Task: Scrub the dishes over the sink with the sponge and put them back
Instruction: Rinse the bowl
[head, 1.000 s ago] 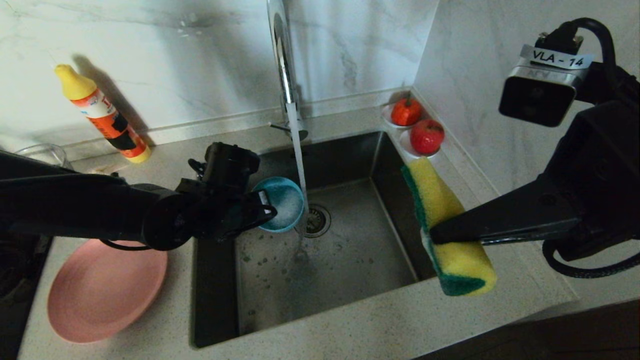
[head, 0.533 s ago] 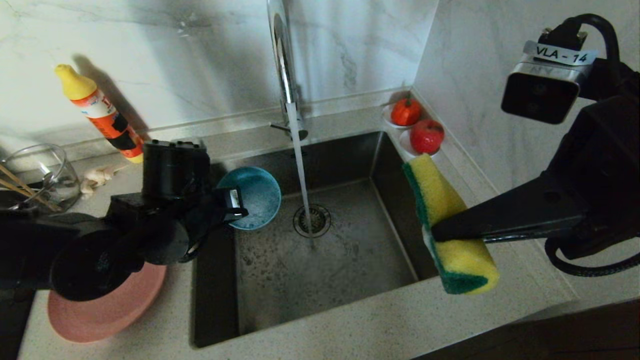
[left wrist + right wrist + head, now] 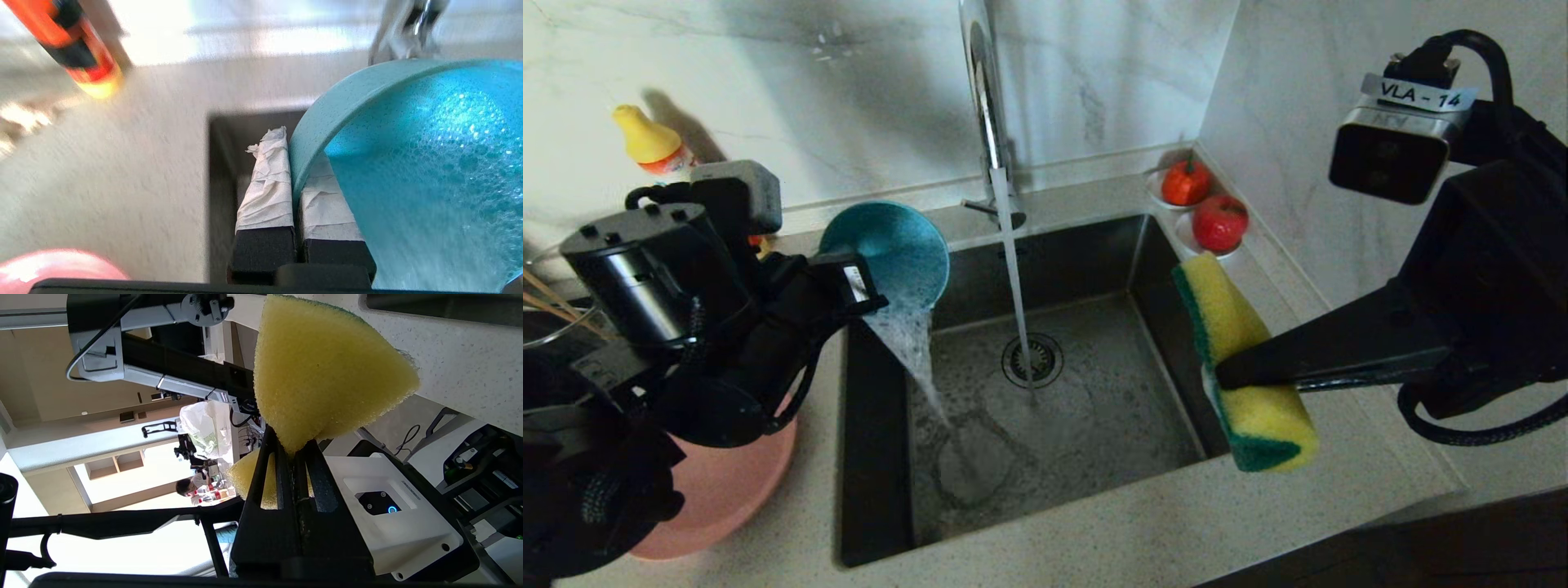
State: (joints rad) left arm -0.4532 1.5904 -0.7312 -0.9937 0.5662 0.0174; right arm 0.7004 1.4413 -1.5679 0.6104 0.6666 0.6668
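Left wrist view: my left jaws [image 3: 292, 179] are pinching the matte teal bowl [image 3: 412, 163] by its rim, tipping foamy water into the dark steel sink [image 3: 1045, 457]. My right jaws [image 3: 1225, 377] are squeezing the spongy yellow-green sponge [image 3: 1241, 359] above the sink's right edge. The speckled stone desk [image 3: 1094, 547] is carrying the pink plate [image 3: 727, 490] under my left arm, and marble walls are standing behind.

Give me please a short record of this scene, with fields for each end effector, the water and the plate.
left end effector: shut on the rim of the bowl, tipped over the sink
right end effector: shut on the sponge, above the sink's right edge
water: pours from the bowl into the sink; the tap runs
plate: on the counter, left of the sink
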